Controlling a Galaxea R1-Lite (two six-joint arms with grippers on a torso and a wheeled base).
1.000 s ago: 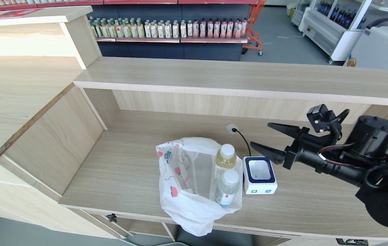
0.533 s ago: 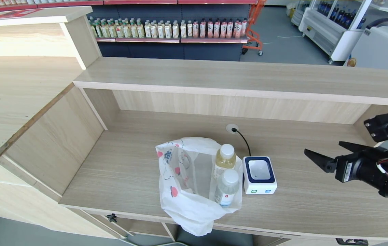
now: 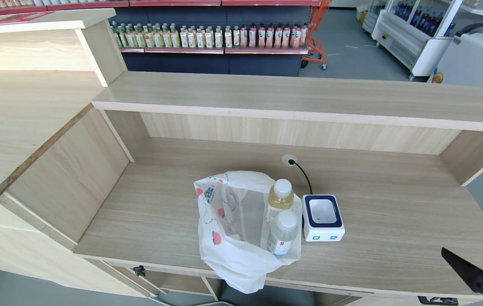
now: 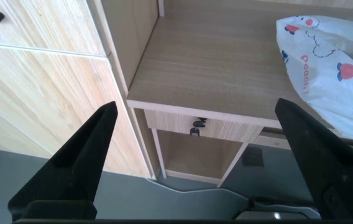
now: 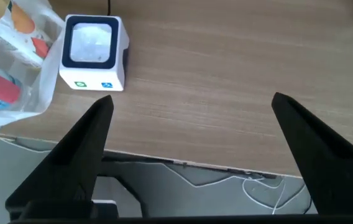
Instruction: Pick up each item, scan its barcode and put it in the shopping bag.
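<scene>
Two bottles [image 3: 282, 212] upright in shopping bag [image 3: 224, 242] beside scanner [image 3: 323, 217]; right hand [image 3: 469, 247] released, well apart; left hand [image 4: 196, 104] released.

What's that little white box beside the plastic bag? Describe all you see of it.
It is a barcode scanner: a small white plastic-looking cube with a dark blue frame around a pale top window and green and blue marks on its front. It stands flat on the wooden counter, just right of the shopping bag; whether they touch is unclear. A black cable runs from its back to a round hole in the counter.
</scene>
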